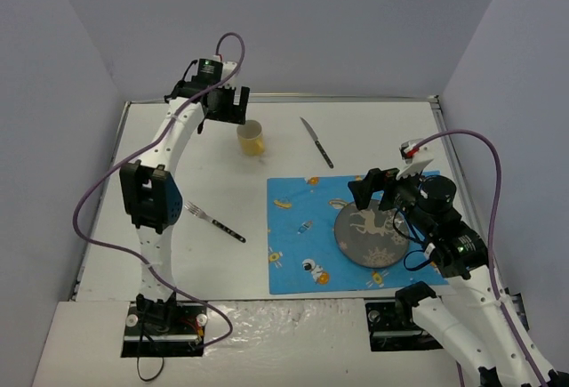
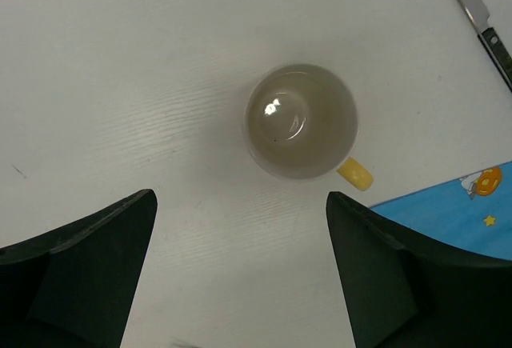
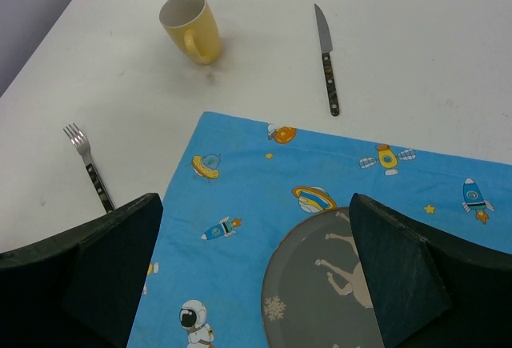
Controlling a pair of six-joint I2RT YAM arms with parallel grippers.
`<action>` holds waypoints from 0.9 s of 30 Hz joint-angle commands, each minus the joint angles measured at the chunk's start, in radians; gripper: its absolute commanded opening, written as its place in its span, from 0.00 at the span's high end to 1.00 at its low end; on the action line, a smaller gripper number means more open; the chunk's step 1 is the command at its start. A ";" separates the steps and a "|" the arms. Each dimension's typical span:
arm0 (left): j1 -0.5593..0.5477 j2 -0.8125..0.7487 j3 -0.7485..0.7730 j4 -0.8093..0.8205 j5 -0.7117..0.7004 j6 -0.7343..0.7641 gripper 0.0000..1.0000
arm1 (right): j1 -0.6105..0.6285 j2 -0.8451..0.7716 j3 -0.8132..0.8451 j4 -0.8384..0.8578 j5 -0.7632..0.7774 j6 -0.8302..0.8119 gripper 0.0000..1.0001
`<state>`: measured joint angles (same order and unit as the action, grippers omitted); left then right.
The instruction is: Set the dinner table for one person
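Plain matte-white rectangular dinner table point(image 1: 373, 133) carries everything, grey metal rim round it. Blue cartoon-print cloth placemat point(image 1: 302, 236) lies near side, right of centre. Round dark-grey plate with pale deer print point(image 1: 364, 231) sits on the mat, toward its right half; that looks like the anchor of the setting.

Pale-yellow ceramic mug point(image 2: 300, 120) stands upright and empty on bare table beyond the mat's far-left corner, handle toward the mat. My left gripper point(image 2: 240, 194) hovers over it, fingers spread wide, holding nothing, probably lined up to grab it.

My right gripper point(image 3: 256, 198) hangs over the plate's far edge, fingers apart, nothing between them.

Steel fork with dark handle point(image 1: 215, 222) lies skewed left of the mat. Steel table knife with dark handle point(image 1: 316, 142) lies beyond the mat. I judge both unplaced.

No brand or readable text, only rockets, planets, astronauts and a snowflake.
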<state>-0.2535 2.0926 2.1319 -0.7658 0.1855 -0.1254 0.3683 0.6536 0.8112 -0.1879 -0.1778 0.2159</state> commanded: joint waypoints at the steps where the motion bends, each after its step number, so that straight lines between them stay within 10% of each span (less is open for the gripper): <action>1: 0.009 0.053 0.132 -0.068 0.044 0.121 0.22 | 0.006 0.022 0.008 0.067 -0.025 -0.019 0.01; 27: 0.008 0.323 0.372 -0.028 0.128 0.121 0.70 | 0.006 0.034 -0.013 0.079 -0.027 -0.015 0.01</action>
<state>-0.2512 2.4360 2.4434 -0.8150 0.2998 -0.0141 0.3683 0.6815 0.7935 -0.1832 -0.1928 0.2067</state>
